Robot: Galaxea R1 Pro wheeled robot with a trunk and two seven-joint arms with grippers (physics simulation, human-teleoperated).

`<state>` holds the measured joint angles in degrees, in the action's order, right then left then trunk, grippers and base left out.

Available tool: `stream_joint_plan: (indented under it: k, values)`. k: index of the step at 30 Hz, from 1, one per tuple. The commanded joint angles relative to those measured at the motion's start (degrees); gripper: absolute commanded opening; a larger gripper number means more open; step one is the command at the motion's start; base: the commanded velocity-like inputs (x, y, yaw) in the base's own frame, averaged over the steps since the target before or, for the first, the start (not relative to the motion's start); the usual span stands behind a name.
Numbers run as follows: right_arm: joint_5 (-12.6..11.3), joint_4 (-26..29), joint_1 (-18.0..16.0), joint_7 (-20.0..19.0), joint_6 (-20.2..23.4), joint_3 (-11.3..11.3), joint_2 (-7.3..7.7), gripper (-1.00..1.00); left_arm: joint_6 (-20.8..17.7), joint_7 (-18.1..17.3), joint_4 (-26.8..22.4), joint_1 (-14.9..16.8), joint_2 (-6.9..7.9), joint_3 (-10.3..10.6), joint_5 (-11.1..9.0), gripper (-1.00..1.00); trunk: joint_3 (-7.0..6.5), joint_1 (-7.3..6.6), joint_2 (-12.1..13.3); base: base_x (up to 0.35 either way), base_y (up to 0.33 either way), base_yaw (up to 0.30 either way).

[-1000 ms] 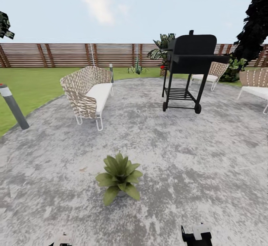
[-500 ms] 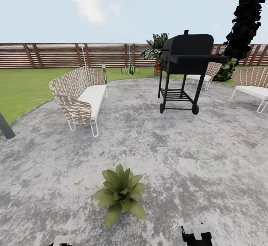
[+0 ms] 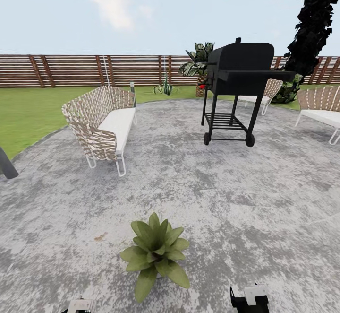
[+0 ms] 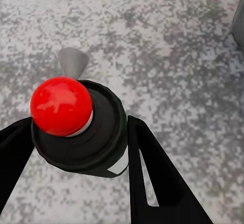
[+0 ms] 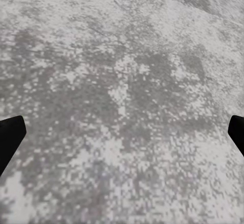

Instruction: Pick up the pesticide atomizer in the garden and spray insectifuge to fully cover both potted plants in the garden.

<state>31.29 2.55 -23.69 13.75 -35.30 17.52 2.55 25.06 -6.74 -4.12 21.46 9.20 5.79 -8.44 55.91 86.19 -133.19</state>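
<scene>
Your left end effector [image 4: 76, 148] is pinching the pesticide atomizer [image 4: 84, 132], a dark round-bodied bottle with a glossy red ball on top and a small grey nozzle; its two black fingers [image 4: 152, 178] press against the bottle's sides, and mottled grey paving lies below it. Your right end effector [image 5: 122, 137] is spread wide, with only its dark fingertips [image 5: 9, 137] showing at the two edges of the right wrist view, over bare paving.

In the head view, one potted plant [image 3: 155, 256], a low rosette of broad pointed green leaves, sits on the grey speckled patio [image 3: 236, 199] just ahead of you, slightly to your left of centre. A small brown leaf [image 3: 100, 237] lies near it on the paving.

Farther off, a woven tan bench with a white cushion [image 3: 101, 126] stands to the left, and a black wheeled barbecue grill [image 3: 236, 88] stands ahead to the right (a tall leafy plant [image 3: 197, 60] rises behind it). More woven chairs [image 3: 321, 109] sit at the right edge. A slatted brown wooden fence [image 3: 85, 70] borders the green lawn [image 3: 28, 114] beyond.
</scene>
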Motion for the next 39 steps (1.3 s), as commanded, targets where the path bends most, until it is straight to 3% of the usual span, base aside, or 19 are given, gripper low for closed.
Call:
stream_joint_plan:
  k: [1, 23, 27, 29, 31, 33, 35, 36, 37, 38, 39]
  values:
    - [0.6, -0.1, 0.0, 0.4, -0.1, 0.2, 0.0, 1.0, 0.2, -0.2, 0.1, 0.0, 0.02, 0.4, -0.6, -1.0, 0.05, -0.01, 0.0, 0.0, 0.0, 0.0]
    - [0.6, -0.1, 0.0, 0.4, -0.1, 0.1, 0.0, 1.0, 0.2, -0.3, 0.0, 0.0, 0.07, 0.4, -0.6, -1.0, 0.05, -0.01, 0.0, -0.021, 0.006, 0.0]
    - [0.9, -0.1, 0.0, -0.1, 0.0, -0.4, 0.0, 1.0, 0.3, -3.0, -1.0, 0.5, 2.27, 1.0, 0.3, -1.0, 0.05, -0.01, 0.0, 0.0, 0.0, 0.0]
    - [1.0, 0.2, 0.0, -1.6, 0.0, -1.5, -0.03, 1.0, 0.2, -8.3, -1.1, 0.8, 3.7, 1.7, 2.3, -1.0, 0.05, -0.01, 0.0, 0.0, 0.0, 0.0]
    - [1.2, 0.6, 0.0, -6.2, 0.1, -3.7, 0.02, 1.0, 0.1, -14.9, -1.6, 1.3, 5.22, 2.1, 4.8, -1.0, 0.05, -0.01, 0.0, 0.0, 0.0, 0.0]
    - [1.5, 2.6, -0.1, -13.6, 0.2, -5.3, 0.22, 1.0, -0.1, -20.6, -4.2, 1.7, 7.03, 2.3, 6.7, -1.0, 0.05, -0.01, 0.0, 0.0, 0.0, 0.0]
    - [2.5, 8.7, -0.1, -24.3, 2.5, -5.9, 0.44, 1.0, -0.4, -27.6, -8.7, 2.0, 8.68, 2.4, 9.1, -1.0, 0.05, -0.01, 0.0, 0.0, 0.0, 0.0]
    - [4.2, 16.3, -0.1, -35.3, 9.4, -6.2, 0.51, 1.0, -0.9, -35.1, -13.4, 2.4, 9.8, 2.3, 13.6, -1.0, 0.05, -0.01, 0.0, 0.0, 0.0, 0.0]
    - [4.9, 18.6, -0.1, -38.9, 11.6, -6.2, 0.49, 1.0, -1.6, -37.0, -15.0, 2.7, 10.13, 2.3, 15.3, -1.0, 0.05, -0.01, 0.0, 0.0, 0.0, 0.0]
    - [6.3, 21.8, -0.3, -45.2, 14.4, -6.4, 0.3, 1.0, -3.6, -40.2, -17.6, 3.4, 10.68, 2.3, 17.9, -1.0, 0.05, -0.01, 0.0, 0.0, 0.0, 0.0]
    - [7.6, 25.5, -0.6, -52.8, 16.6, -6.5, -0.01, 1.0, -7.5, -46.0, -20.7, 4.5, 11.11, 2.3, 21.1, -1.0, 0.05, -0.01, 0.0, 0.0, 0.0, 0.0]
